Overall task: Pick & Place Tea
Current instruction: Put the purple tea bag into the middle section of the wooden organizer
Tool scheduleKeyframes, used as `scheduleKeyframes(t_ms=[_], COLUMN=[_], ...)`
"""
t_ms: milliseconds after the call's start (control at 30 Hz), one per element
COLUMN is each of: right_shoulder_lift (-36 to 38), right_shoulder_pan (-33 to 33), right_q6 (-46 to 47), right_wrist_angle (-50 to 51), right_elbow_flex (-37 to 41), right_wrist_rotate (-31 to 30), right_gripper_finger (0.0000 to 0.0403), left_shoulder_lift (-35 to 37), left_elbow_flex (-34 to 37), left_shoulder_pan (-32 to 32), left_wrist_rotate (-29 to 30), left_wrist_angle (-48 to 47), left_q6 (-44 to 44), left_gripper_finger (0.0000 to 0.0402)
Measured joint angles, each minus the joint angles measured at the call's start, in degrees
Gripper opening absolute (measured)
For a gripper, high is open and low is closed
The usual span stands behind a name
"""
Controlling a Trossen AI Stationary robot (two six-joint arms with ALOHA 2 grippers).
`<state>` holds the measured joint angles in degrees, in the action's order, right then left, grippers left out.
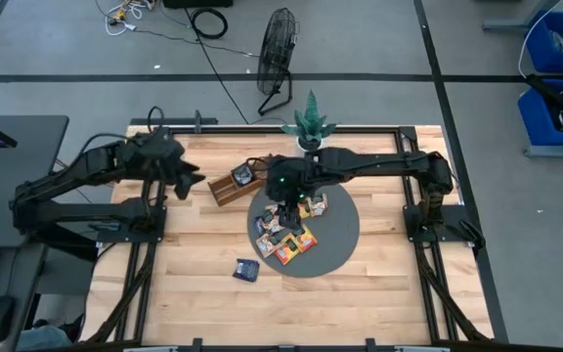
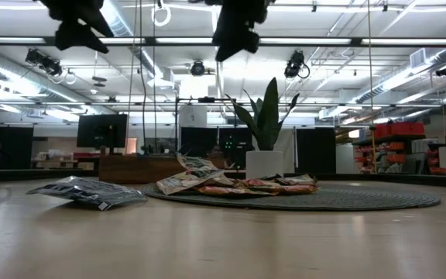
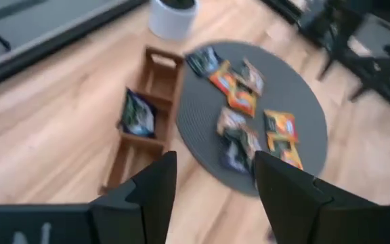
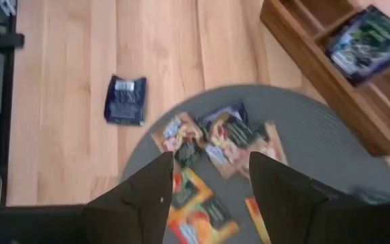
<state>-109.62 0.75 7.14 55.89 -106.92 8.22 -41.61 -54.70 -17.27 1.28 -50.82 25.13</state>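
While my right hand hangs spread above the overlapping tea sachets on the grey mat, I risk pinching two; left hand, spread, moves at nine o'clock.

Table: light wood planks. Mat: dark grey, round. Tray: brown wood, w/ dark blue-green sachet inside. Sachets on mat: mostly orange-yellow-red, some dark, some pale. Lone sachet on bare wood: dark blue. Plant green, pot white. Arms black.
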Motion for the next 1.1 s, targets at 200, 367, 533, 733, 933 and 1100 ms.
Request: scheduleKeyframes(t_ms=[200, 367, 533, 733, 933, 1100], right_shoulder_lift=[0.0, 0.0, 1.6, 5.2, 9.0, 12.3], right_shoulder_pan=[-0.4, -0.3, -0.7, -4.1, -9.5, -14.2], right_q6=[1.0, 2.0, 6.1, 12.8, 23.2, 28.9], right_wrist_angle=[-3.7, -4.1, -1.3, 2.4, 7.8, 12.7], right_elbow_flex=[3.5, 4.0, 4.0, 4.0, 4.0, 4.0], right_wrist_rotate=[0.4, 0.2, 0.2, -3.3, -12.1, -20.3], right_gripper_finger=[0.0199, 0.0199, 0.0199, 0.0200, 0.0200, 0.0200], left_shoulder_lift=[-0.7, -3.7, -9.3, -16.5, -24.5, -29.5], left_elbow_flex=[0.0, 0.0, 0.0, 0.0, 0.1, 0.1], left_shoulder_pan=[6.0, 11.5, 18.4, 22.2, 24.5, 28.6], left_wrist_rotate=[-0.1, -0.1, -0.4, -0.3, 1.7, 1.3], left_wrist_angle=[-1.6, -0.8, 0.1, 1.0, 5.9, 8.9], left_q6=[1.1, -4.4, -18.1, -24.3, -24.1, -24.2], left_gripper_finger=[0.0202, 0.0202, 0.0202, 0.0202, 0.0197, 0.0184])
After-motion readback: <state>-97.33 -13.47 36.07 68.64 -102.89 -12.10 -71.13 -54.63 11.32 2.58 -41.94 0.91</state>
